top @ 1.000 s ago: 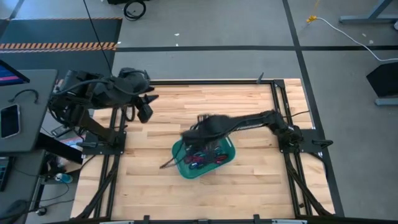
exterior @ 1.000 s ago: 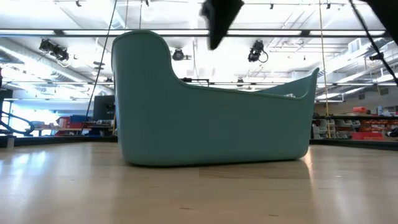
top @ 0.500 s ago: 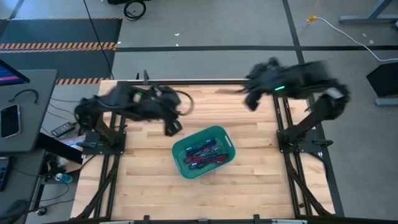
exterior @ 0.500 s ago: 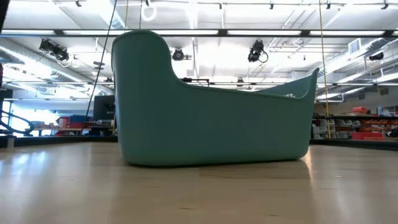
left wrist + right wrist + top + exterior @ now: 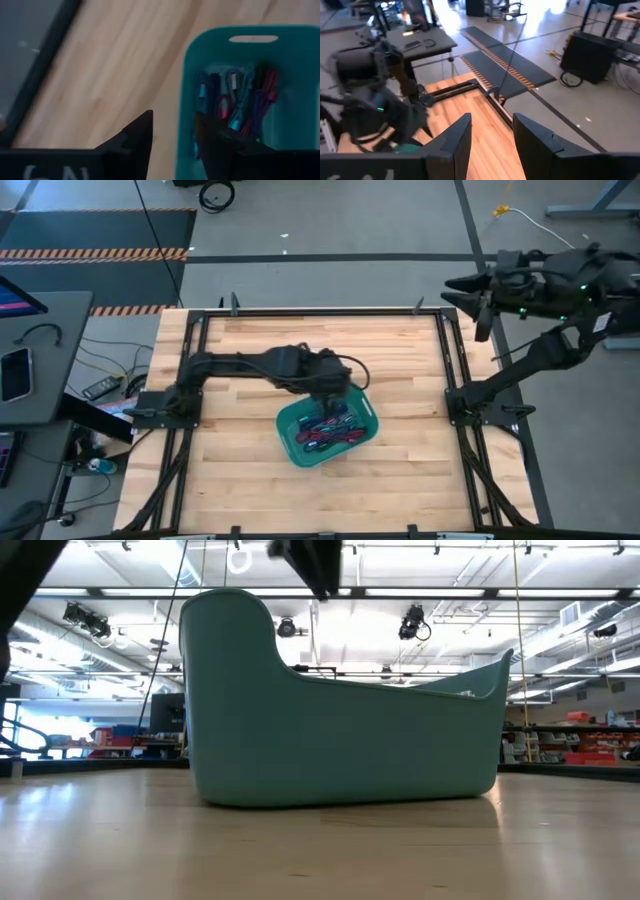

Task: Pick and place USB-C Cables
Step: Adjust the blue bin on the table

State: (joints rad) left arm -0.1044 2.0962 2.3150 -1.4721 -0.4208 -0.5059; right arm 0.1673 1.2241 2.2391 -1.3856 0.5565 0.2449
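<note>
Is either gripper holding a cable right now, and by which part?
No. The left gripper is open and empty over the bin's rim; the right gripper is open and empty, off the table.

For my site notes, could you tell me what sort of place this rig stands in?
Probably a large lab or workshop hall: rows of ceiling lights, stocked shelving along the far wall, and hazard-striped floor tape beside the wooden table.

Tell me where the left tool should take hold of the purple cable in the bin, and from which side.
Probably from above, across the middle of the purple cable: the teal bin walls it in on every side, and it lies among the other cables, so only the open top is free. The left tool, open, hangs over the bin's edge. Which strand lies uppermost is hard to tell.
</note>
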